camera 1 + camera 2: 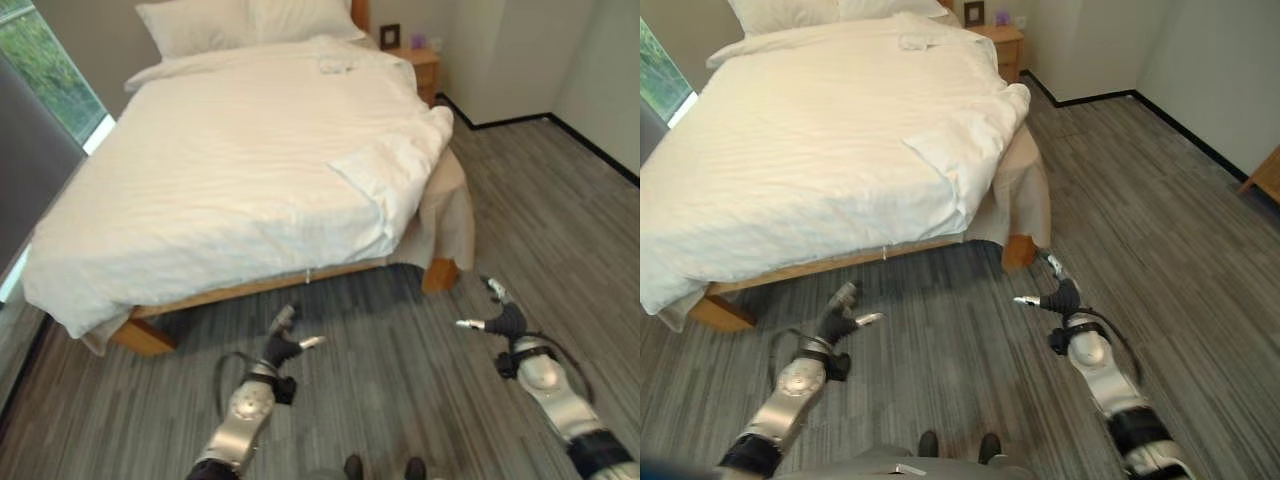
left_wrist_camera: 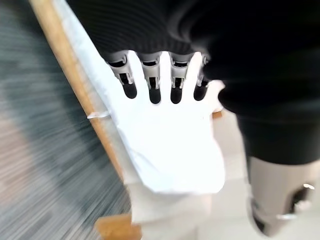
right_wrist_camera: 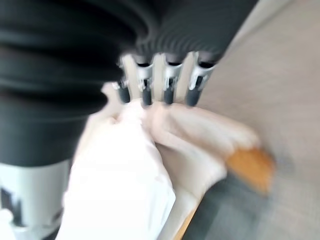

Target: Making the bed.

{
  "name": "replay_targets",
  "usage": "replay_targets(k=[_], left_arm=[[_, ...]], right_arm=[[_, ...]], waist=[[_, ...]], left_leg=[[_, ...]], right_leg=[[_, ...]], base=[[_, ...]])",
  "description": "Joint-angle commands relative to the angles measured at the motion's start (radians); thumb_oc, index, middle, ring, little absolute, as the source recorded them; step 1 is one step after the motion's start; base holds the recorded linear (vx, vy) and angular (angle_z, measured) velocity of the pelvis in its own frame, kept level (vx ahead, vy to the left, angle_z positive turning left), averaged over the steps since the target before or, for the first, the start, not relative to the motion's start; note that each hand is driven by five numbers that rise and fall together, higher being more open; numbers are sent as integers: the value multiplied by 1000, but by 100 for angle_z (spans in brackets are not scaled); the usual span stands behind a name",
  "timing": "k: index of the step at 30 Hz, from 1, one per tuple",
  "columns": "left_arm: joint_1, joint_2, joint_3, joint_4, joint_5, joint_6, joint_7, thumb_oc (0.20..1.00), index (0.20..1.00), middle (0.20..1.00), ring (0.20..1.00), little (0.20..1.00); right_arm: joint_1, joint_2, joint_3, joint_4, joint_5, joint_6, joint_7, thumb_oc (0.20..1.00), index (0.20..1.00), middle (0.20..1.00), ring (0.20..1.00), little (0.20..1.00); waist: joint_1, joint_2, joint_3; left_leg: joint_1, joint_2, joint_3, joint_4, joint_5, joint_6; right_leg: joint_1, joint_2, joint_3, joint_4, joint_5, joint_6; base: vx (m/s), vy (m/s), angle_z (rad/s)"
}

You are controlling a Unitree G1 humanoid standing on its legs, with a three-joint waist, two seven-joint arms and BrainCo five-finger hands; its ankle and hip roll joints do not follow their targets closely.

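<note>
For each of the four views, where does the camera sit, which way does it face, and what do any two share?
Left eye: head, looking down at the bed, both arms in view.
Right eye: same scene; left hand and right hand open above the floor.
Left wrist: along its fingers at the duvet and bed frame.
Right wrist: along its fingers toward the bed's corner.
Both wrist views share the duvet.

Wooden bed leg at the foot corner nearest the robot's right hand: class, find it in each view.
Left eye view: wooden bed leg, right of centre.
Right eye view: just right of centre.
Left wrist view: under the hanging sheet.
Right wrist view: beside the hanging sheet.
Shared landmark: hanging sheet.
</note>
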Motion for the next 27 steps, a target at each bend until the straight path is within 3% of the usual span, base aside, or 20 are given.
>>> replay_targets(k=[1,8,9,10,11,12,13,15,17,19,20,22,23,24,25,27], left_arm=[[-32,40,-28,47,-47,-25,-23,1000,1000,1000,1000,1000],[24,44,18,-73,-80,-10,-37,1000,1000,1000,1000,1000],[27,45,20,-107,-108,-10,-35,1000,1000,1000,1000,1000],[27,45,20,-107,-108,-10,-35,1000,1000,1000,1000,1000],[20,43,20,-112,-117,-11,-26,1000,1000,1000,1000,1000],[6,39,16,-111,-128,-9,-14,1000,1000,1000,1000,1000],[0,41,15,-117,-126,-9,-7,1000,1000,1000,1000,1000],[-10,43,6,-129,-126,-6,-10,1000,1000,1000,1000,1000],[-8,45,-1,-129,-128,1,-18,1000,1000,1000,1000,1000],[-14,44,-1,-116,-120,6,-12,1000,1000,1000,1000,1000],[-29,36,-1,-99,-109,9,0,1000,1000,1000,1000,1000],[-39,33,-1,-95,-111,5,3,1000,1000,1000,1000,1000],[-28,20,12,-90,-114,4,27,1000,1000,1000,1000,1000],[-18,11,16,-93,-122,4,31,1000,1000,1000,1000,1000],[-18,11,16,-94,-121,5,31,1000,1000,1000,1000,1000],[-21,8,7,-100,-149,15,26,1000,1000,1000,1000,1000]], right_arm=[[-35,-21,50,99,-20,-4,-30,1000,1000,1000,1000,1000],[24,-23,16,-103,-56,10,4,1000,1000,1000,1000,1000],[32,-9,12,-140,-80,14,-2,1000,1000,1000,1000,1000],[31,-8,12,-141,-80,14,-2,1000,1000,1000,1000,1000],[27,-4,13,-148,-92,18,-3,1000,1000,1000,1000,1000],[19,7,18,-160,-109,26,-2,1000,1000,1000,1000,1000],[17,18,18,-169,-110,28,-4,1000,1000,1000,1000,1000],[27,35,23,-194,-114,30,-4,1000,1000,1000,1000,1000],[42,46,36,-211,-110,33,1,1000,1000,1000,1000,1000],[42,47,41,-210,-110,34,-6,1000,1000,1000,1000,1000],[34,44,46,-203,-117,43,-19,1000,1000,1000,1000,1000],[32,40,46,-212,-116,43,-20,1000,1000,1000,1000,1000],[43,40,51,-209,-116,43,-21,1000,1000,1000,1000,1000],[40,33,57,-206,-114,40,-23,1000,1000,1000,1000,1000],[39,33,57,-206,-114,40,-23,1000,1000,1000,1000,1000],[3,14,79,-185,-91,33,-30,1000,1000,1000,1000,1000]], waist=[[13,-20,-23],[16,-32,-11],[17,-37,22],[18,-38,21],[13,-36,37],[-2,-22,64],[-7,-20,72],[-16,-29,76],[-29,-41,77],[-39,-47,76],[-48,-44,75],[-46,-48,71],[-50,-48,51],[-47,-33,45],[-48,-36,44],[-19,-44,68]], left_leg=[[-11,-5,-83,8,-83,-47],[-20,-7,-78,8,-94,-27],[-26,4,-71,8,-97,-14],[-28,4,-70,8,-96,-13],[-29,8,-65,8,-100,-9],[-18,21,-65,8,-108,-6],[-6,29,-64,8,-117,-10],[11,33,-57,8,-135,-19],[28,35,-53,8,-156,-33],[47,42,-53,8,-170,-44],[67,66,-61,8,-194,-63],[77,74,-66,8,-209,-70],[115,102,-78,8,-210,-77],[123,136,-71,53,-181,-91],[120,132,-72,52,-177,-91],[-55,134,-76,440,-41,-106]], right_leg=[[29,-73,-14,18,-81,88],[14,-69,8,18,-75,91],[-69,-64,-3,174,-87,106],[-77,-66,-2,185,-92,106],[-125,-73,-16,273,-91,136],[-217,-91,-42,438,-55,187],[-248,-104,-63,466,-39,192],[-270,-128,-117,400,-55,173],[-251,-116,-150,245,-39,139],[-271,-107,-151,157,-8,129],[-302,-100,-116,77,29,138],[-292,-95,-95,47,37,136],[-279,-79,-73,48,48,113],[-253,-55,-75,46,38,98],[-254,-58,-75,45,41,98],[-162,-31,-83,18,6,41]], base=[[6,-4,-8],[30,21,-7],[-22,30,-14],[-39,46,-17],[10,71,-24],[80,75,-33],[157,41,-35],[287,-64,-26],[377,-122,5],[329,-128,8],[364,-181,21],[387,-194,28],[457,-223,27],[447,-224,24],[311,-242,18],[253,-324,6]])
